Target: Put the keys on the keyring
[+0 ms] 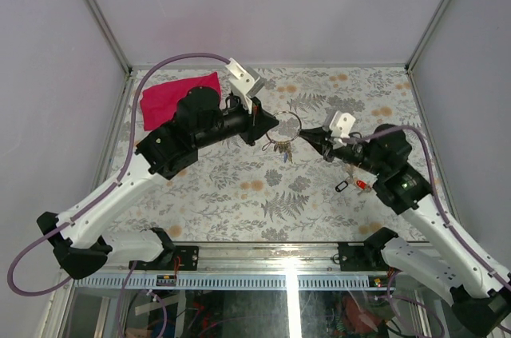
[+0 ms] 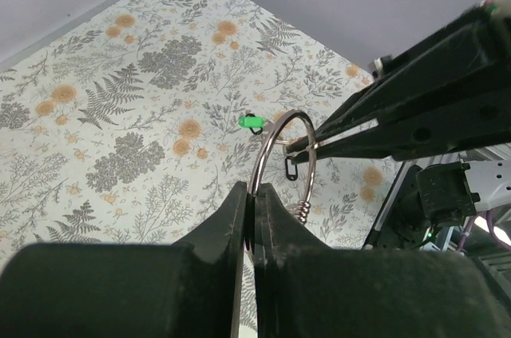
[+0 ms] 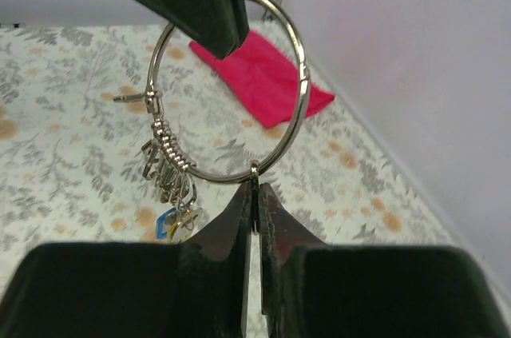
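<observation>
Pinching a thin key at the keyring's near arc between closed right gripper [image 3: 254, 194] tips. Clamping the keyring's far rim in the closed left gripper [image 2: 254, 192]. Holding it aloft above the table [image 1: 231, 194], keys [image 3: 169, 170] dangling bunched.

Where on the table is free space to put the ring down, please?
The front middle of the table, between the two arms and nearer than the keyring, is bare. So is the back right corner. It is crowded at the centre, where the left gripper and right gripper meet, and by the loose keys.
</observation>
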`<action>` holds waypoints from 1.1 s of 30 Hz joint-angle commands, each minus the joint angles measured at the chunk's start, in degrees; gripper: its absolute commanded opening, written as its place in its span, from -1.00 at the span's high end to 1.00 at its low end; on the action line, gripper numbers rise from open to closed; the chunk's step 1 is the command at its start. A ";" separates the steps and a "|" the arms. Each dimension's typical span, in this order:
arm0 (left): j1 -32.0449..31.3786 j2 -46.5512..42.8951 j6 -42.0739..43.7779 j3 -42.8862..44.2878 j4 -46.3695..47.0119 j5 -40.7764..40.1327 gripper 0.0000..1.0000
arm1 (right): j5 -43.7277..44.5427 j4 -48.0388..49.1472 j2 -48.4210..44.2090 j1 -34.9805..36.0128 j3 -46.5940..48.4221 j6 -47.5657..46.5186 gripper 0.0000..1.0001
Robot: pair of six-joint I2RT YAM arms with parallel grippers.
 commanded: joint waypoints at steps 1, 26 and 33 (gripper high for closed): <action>0.50 -2.82 1.67 -1.74 3.39 -3.13 0.90 | 3.68 -27.74 4.40 -0.32 15.98 0.28 0.99; 0.32 -3.13 0.57 -14.18 16.05 0.88 -0.23 | 8.76 -59.89 21.08 -0.37 38.01 19.22 1.00; -1.49 -4.21 1.05 -19.70 23.14 2.36 -0.32 | 9.55 -57.96 24.53 -0.39 38.33 24.73 1.00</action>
